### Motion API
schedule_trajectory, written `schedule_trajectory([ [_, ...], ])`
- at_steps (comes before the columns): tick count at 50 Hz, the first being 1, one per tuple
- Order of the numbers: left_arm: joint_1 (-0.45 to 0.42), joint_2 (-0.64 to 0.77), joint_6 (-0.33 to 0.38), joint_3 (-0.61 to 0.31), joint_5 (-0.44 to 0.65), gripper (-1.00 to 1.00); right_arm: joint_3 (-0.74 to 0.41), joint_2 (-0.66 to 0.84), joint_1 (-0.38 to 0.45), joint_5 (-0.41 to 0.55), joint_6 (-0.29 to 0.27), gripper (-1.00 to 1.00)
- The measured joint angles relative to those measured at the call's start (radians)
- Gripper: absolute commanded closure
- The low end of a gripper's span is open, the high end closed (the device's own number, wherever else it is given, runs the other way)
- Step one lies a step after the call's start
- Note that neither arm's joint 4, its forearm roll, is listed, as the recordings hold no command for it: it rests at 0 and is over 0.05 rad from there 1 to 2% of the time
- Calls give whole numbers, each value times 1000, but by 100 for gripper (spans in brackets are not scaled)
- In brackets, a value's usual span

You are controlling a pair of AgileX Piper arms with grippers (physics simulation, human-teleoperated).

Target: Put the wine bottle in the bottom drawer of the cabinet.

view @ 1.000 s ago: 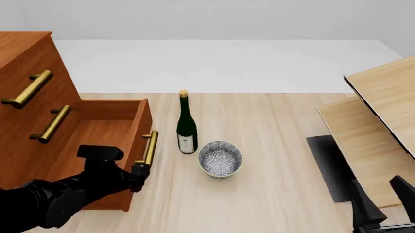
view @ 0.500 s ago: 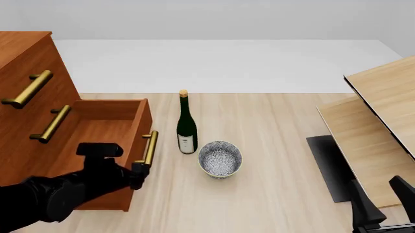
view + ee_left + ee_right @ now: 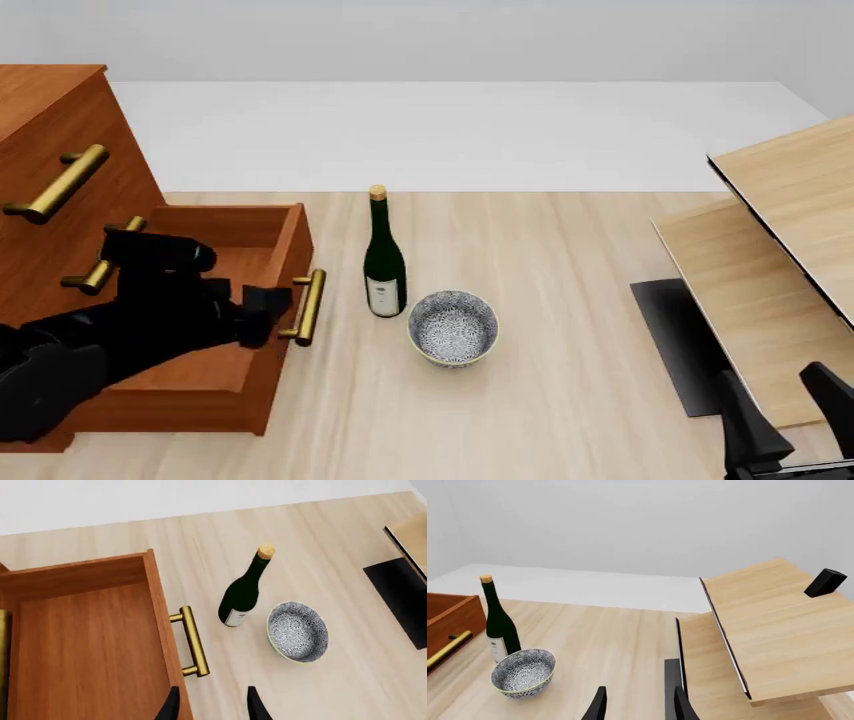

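Note:
The wine bottle [image 3: 384,265] stands upright on the floor, dark green with a cork top and white label, just right of the cabinet [image 3: 54,130]. The bottom drawer [image 3: 200,270] is pulled out and nothing lies in it; its brass handle [image 3: 310,306] faces the bottle. My left gripper [image 3: 267,302] hovers over the drawer's front edge, close to the handle, open with nothing between its fingers. The left wrist view shows the left gripper [image 3: 213,707], bottle [image 3: 241,596] and drawer [image 3: 80,645]. My right gripper [image 3: 790,420] stays low at the right, open, far from the bottle [image 3: 497,625].
A speckled grey-white bowl [image 3: 453,327] sits on the floor beside the bottle's base, on its right. Pale wooden table panels [image 3: 787,230] and a black mat [image 3: 674,340] fill the right side. Two upper drawer fronts with brass handles [image 3: 60,182] are shut.
My left arm has lifted and swung away from the near end of the drawer handle to above the drawer's front edge. Drawer, bottle, bowl and right arm have not moved.

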Motion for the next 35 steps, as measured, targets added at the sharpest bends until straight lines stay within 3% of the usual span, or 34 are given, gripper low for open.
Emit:
schedule_trajectory([
  [16,-10,-61,-8,-157,90,-100,0,0,2,0,-3,-100],
  [35,-27,30,-3,-326,61,-100,0,-1,6,2,-6,-100],
])
